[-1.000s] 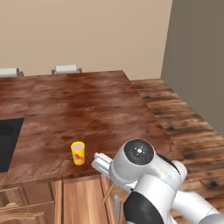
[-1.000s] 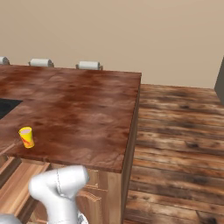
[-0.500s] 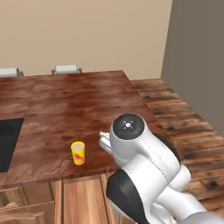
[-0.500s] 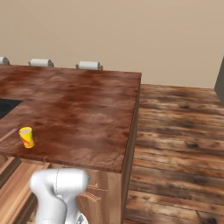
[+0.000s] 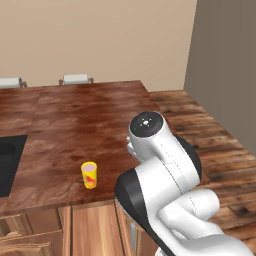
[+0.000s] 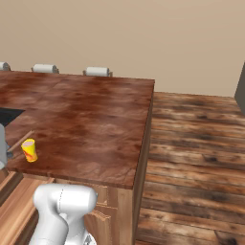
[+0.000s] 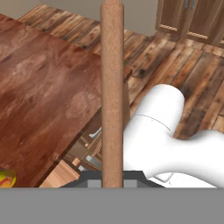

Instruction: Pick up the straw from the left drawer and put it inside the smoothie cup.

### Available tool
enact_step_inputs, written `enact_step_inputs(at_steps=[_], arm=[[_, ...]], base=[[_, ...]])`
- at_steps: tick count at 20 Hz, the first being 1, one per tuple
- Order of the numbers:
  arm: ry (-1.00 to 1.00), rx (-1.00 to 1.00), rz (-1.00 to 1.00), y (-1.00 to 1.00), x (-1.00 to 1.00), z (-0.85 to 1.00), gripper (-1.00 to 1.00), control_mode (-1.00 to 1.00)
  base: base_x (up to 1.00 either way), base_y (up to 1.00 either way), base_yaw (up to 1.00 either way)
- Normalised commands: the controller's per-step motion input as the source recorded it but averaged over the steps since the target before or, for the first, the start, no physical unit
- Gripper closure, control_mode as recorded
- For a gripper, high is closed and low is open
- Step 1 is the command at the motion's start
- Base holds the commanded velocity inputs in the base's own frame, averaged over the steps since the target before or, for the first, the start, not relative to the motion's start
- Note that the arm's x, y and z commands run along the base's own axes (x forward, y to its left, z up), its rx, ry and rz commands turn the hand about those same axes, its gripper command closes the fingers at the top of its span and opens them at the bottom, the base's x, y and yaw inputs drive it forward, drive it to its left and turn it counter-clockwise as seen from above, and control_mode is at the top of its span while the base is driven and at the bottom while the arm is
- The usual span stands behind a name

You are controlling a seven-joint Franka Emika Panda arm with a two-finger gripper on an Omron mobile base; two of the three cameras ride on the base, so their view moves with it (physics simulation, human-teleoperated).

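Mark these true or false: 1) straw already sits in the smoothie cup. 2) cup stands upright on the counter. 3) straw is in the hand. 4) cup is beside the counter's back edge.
1) False. The straw runs up from the hand in the hand view, apart from the smoothie cup.
2) True. It stands upright on the wooden counter.
3) True. It rises from between the fingertips.
4) False. The cup stands near the front edge.
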Motion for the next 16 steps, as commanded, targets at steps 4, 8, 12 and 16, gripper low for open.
enact_step_inputs(at_steps=[4, 8, 12, 16], arm=[[0.0, -0.05, 0.0, -0.37, 0.24, 0.33, 1.0, -1.0], [0.0, -0.12, 0.0, -0.05, 0.18, 0.43, 1.0, -1.0], [0.0, -0.17, 0.0, -0.02, 0.24, 0.32, 1.0, -1.0], [0.0, -0.22, 0.0, -0.04, 0.35, 0.04, 1.0, -1.0]], base=[[0.0, 0.0, 0.0], [0.0, 0.0, 0.0], [0.0, 0.0, 0.0], [0.0, 0.0, 0.0]])
